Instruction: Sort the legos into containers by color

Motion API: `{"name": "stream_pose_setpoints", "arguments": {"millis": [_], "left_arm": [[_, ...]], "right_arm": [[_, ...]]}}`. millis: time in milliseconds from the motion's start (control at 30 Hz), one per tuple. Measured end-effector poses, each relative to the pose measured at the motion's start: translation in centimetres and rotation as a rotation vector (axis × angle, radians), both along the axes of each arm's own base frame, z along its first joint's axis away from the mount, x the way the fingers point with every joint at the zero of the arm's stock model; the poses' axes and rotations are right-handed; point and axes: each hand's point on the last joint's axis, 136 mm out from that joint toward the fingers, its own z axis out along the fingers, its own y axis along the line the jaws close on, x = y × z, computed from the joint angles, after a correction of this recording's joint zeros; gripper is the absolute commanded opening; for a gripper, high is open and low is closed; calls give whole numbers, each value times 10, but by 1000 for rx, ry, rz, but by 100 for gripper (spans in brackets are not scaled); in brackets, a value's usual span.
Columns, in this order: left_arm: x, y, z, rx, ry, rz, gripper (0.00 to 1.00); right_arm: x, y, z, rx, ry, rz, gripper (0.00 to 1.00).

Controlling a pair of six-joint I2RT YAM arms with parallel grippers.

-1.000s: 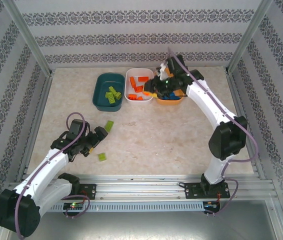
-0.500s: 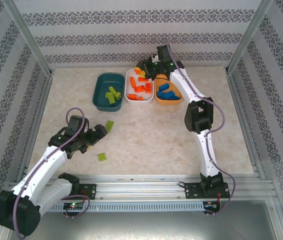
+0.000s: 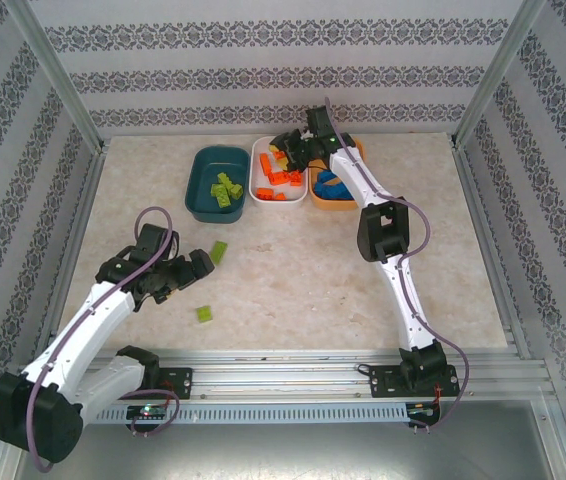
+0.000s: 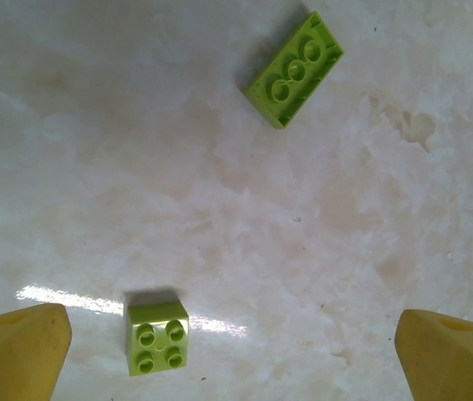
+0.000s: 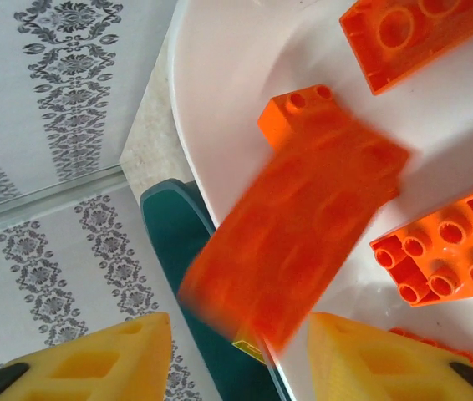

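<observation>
Jaws, left: spread wide; the left gripper point(image 4: 236, 355) hangs over the table point(image 3: 303, 270) and holds nothing.
Jaws, right: parted; the right gripper point(image 5: 232, 359) is over the white bin point(image 3: 255, 172), and the orange brick point(image 5: 295, 234) between its fingers is blurred (all else is sharp), so I judge it falls free.
Bins: teal bin point(image 3: 203, 170), white bin and orange bin point(image 3: 335, 206) stand in a row at the table's far edge.
Loose legos: square green brick point(image 4: 158, 336) and long green brick point(image 4: 294, 69), apart, on the left half toward the near edge.
Handling: probably light, stiff, smooth; pinch two flat opposite sides, the long one across its narrow width.
</observation>
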Motion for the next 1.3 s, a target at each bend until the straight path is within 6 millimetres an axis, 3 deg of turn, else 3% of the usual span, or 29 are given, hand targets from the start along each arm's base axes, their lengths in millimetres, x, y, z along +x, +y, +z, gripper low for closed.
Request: {"name": "stream_pose_setpoints", "arguments": {"millis": [133,367,467,567,700,833,933,1000,1100,1300], "left_arm": [[2,0,-4,8,21,-6,100],[11,1,-2,17,29,-26,100],[14,0,-1,21,29,-47,100],[17,0,-2,36,41,-75,100],[22,-2,-7,68,91,-124,100],[30,-2,-13,114,150,-186,98],[41,-3,-14,165,174,-247,98],[52,-6,-13,197,181,-291,98],[72,-10,-17,239,188,-354,98],[93,-18,-34,290,225,-446,91]], "right_arm": [[2,1,5,11,-4,-7,62],[3,1,8,16,-13,-8,63],[2,2,20,23,-30,-3,64],[-4,2,47,29,-72,22,64],[-26,3,103,22,-169,95,64],[-70,1,161,-14,-277,192,64],[-111,-5,183,-56,-325,258,64],[-137,-11,185,-83,-330,293,64],[-170,-25,170,-125,-306,332,64],[-218,-66,99,-203,-146,350,64]]}}
